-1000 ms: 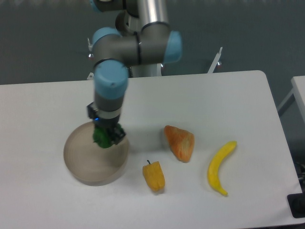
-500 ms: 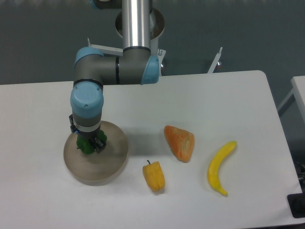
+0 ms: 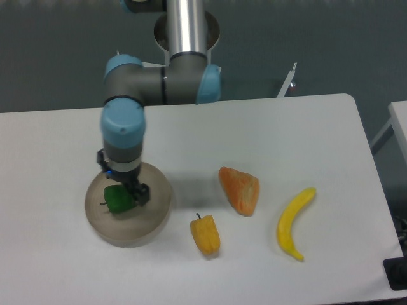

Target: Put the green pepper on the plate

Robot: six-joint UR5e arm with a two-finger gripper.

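The green pepper [image 3: 117, 199] lies on its side inside the round beige-grey plate [image 3: 156, 213] at the left of the table, its stem pointing left. My gripper [image 3: 126, 189] hangs straight down over the plate, just above and slightly right of the pepper. Its jaws look open, with one black finger [image 3: 143, 192] standing to the right of the pepper and apart from it. The other finger is mostly hidden behind the wrist and the pepper.
A yellow-orange pepper [image 3: 205, 234] lies just right of the plate near the front. An orange wedge-shaped piece [image 3: 240, 189] lies mid-table and a yellow banana [image 3: 294, 223] to its right. The arm's base stands at the back centre.
The gripper carried the green pepper down to the left side of the plate, then let it go and shifted slightly right. The pepper now lies free on the plate.
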